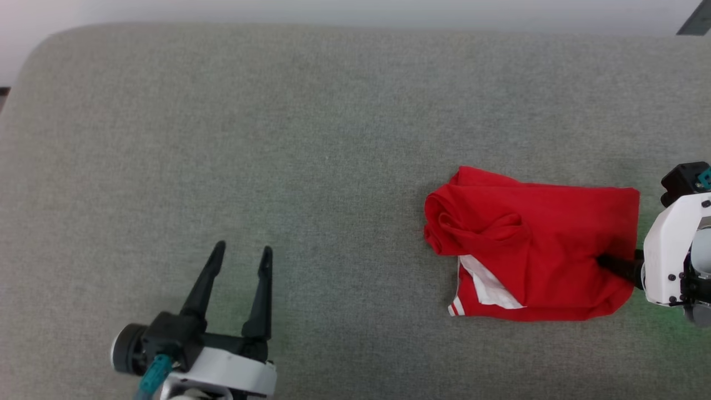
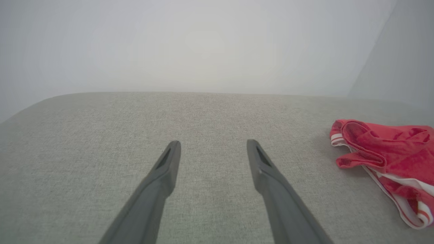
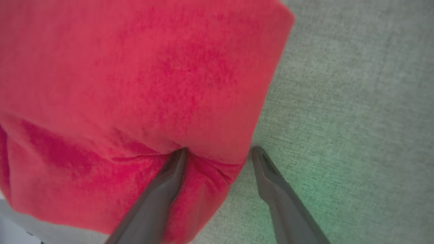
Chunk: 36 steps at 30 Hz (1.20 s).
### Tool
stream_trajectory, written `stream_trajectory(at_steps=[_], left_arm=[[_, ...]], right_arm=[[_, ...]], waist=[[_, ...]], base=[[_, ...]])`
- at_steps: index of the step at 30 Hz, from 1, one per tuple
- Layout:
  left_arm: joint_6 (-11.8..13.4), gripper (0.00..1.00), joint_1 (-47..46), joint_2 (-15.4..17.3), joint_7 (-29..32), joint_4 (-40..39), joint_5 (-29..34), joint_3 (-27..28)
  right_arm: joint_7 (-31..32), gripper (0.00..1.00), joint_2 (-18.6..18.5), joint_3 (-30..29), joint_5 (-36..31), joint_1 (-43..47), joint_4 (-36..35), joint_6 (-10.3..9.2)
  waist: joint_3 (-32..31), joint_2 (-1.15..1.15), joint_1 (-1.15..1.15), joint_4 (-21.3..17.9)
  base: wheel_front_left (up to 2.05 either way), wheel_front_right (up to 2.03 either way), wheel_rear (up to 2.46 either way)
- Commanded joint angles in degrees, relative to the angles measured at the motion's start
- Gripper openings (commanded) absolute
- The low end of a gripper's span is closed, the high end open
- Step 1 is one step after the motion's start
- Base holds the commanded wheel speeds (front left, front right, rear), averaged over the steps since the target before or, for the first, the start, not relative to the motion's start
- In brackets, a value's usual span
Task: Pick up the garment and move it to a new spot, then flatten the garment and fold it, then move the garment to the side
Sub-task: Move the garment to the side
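Garment (image 1: 533, 244) against one finger of the wide-spread right gripper (image 3: 218, 151)

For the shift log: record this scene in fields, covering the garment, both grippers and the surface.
surface: grey woven fabric surface
garment: red fabric T-shirt with white striped trim, folded into a rough rectangle, lying on the right part of the surface
left gripper: open, over bare surface, apart from the T-shirt
right gripper: open, straddling the T-shirt's right edge, one finger on the cloth, the other over bare surface
held: nothing gripped
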Motion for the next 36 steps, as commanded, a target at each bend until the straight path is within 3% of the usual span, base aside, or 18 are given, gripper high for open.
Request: stream_trajectory(at_steps=[1, 3, 4, 12, 24, 32, 36], left_arm=[[-0.15, 1.00, -1.23, 0.39, 0.03, 0.49, -0.33, -0.57], [-0.15, 1.00, -2.16, 0.73, 0.03, 0.76, -0.37, -0.96], [-0.15, 1.00, -2.69, 0.89, 0.03, 0.83, -0.32, -1.10], [-0.14, 1.00, -5.12, 2.50, 0.03, 0.55, 1.23, -0.63], [-0.13, 1.00, -10.93, 7.53, 0.03, -1.78, 1.89, -5.21], [-0.13, 1.00, -20.19, 13.15, 0.04, -3.19, 1.78, -11.98], [-0.13, 1.00, -24.40, 15.89, 0.03, -3.58, 1.14, -13.97]], right_arm=[[-0.49, 1.00, 1.01, 1.03, -0.52, 1.41, 1.17, -0.09], [-1.05, 0.20, 1.50, 1.37, -0.34, 1.88, 1.59, -0.10], [-1.50, 0.00, 1.82, 1.40, -0.02, 1.95, 1.70, -0.10], [-8.13, 0.00, 2.29, -2.25, 2.48, 1.56, 2.13, -0.17], [-17.41, 0.00, -0.79, -11.08, 4.28, 0.33, 3.89, -0.10], [-23.47, 0.00, -2.07, -14.91, 2.27, -4.89, 8.81, -0.10], [-26.61, 0.00, -2.59, -16.06, 0.90, -8.82, 11.83, -0.10]], waist=[[1.07, 0.00, 0.00, 0.48], [1.43, 0.00, 0.00, 0.21], [1.59, 0.00, 0.00, 0.00], [1.89, 0.00, 0.00, -4.24], [4.01, 0.00, 0.00, -16.03], [9.80, 0.00, 0.00, -21.82], [12.40, 0.00, 0.00, -22.76]], base=[[0.00, 0.00, 0.00], [0.00, 0.00, 0.00], [0.00, 0.00, 0.00], [0.00, 0.00, 0.00], [0.00, 0.00, 0.00], [0.00, 0.00, 0.00], [0.00, 0.00, 0.00]])
